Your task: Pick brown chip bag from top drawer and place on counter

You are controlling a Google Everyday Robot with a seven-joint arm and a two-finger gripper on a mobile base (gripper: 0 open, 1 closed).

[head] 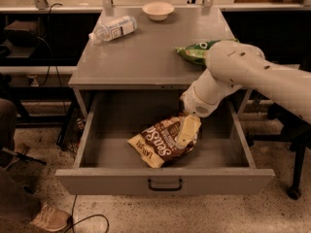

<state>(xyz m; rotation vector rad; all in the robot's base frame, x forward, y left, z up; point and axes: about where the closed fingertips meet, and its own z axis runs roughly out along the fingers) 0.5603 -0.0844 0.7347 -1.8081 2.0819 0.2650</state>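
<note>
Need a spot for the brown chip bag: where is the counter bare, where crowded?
The counter is bare across its middle and front, bordered by the water bottle back left, the bowl at the back and the green chip bag at right. That right edge is crowded, the arm crossing it. The tool is at the brown chip bag in the top drawer.

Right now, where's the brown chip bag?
The brown chip bag lies in the middle of the open top drawer, with the gripper at its right end.
</note>
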